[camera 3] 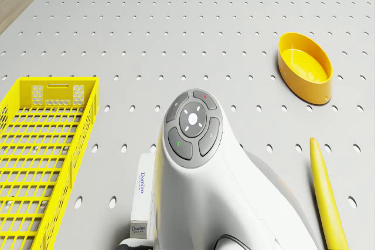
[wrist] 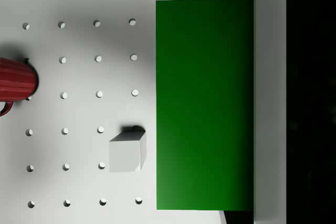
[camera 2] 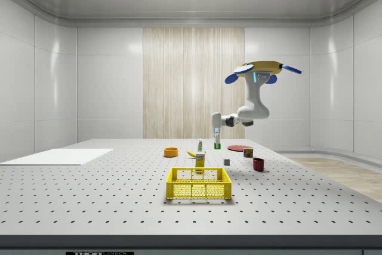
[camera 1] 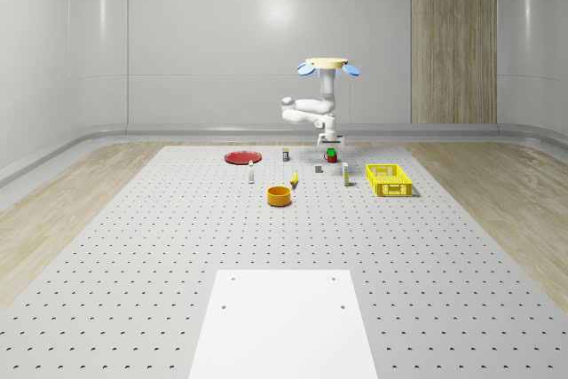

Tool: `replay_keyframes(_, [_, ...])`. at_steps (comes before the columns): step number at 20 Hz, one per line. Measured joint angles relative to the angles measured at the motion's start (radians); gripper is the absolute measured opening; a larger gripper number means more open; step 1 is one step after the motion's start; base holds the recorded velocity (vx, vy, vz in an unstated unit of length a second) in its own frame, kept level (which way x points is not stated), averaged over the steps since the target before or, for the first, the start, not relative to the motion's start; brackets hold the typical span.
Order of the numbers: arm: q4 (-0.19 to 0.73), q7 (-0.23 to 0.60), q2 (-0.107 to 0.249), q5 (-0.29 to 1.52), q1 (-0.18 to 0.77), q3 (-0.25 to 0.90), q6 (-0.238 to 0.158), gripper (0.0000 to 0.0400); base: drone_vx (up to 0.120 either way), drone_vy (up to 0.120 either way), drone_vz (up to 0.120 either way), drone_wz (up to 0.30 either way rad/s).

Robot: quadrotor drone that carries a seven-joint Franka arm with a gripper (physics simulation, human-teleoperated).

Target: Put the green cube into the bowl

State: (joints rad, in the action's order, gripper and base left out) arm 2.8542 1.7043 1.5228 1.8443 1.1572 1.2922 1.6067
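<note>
Drone [camera 2: 262, 68] hovers over the far half of the table [camera 1: 160, 246], end effector [camera 2: 217, 143] clamped on the one green cube [wrist: 205, 103], held clear above the surface; the cube looks rigid, light and smooth-faced, best pinched across two flat opposite sides. Count: one orange bowl [camera 1: 280, 195] toward the middle of the table, one yellow basket [camera 1: 389, 179] right of centre in the whole-scene view, one banana [camera 3: 328, 194], one red mug [camera 2: 258, 164], one red plate [camera 1: 241, 157], one small grey cube [wrist: 126, 152]. Cartons probably number three, but at this distance I cannot be sure.
</note>
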Motion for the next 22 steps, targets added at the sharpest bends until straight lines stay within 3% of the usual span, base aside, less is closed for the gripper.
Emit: replay_keyframes(22, [-0.001, 0.003, 0.024, -0.01, 0.007, 0.003, 0.023, 0.0251, 0.12, -0.12, 0.0, 0.0])
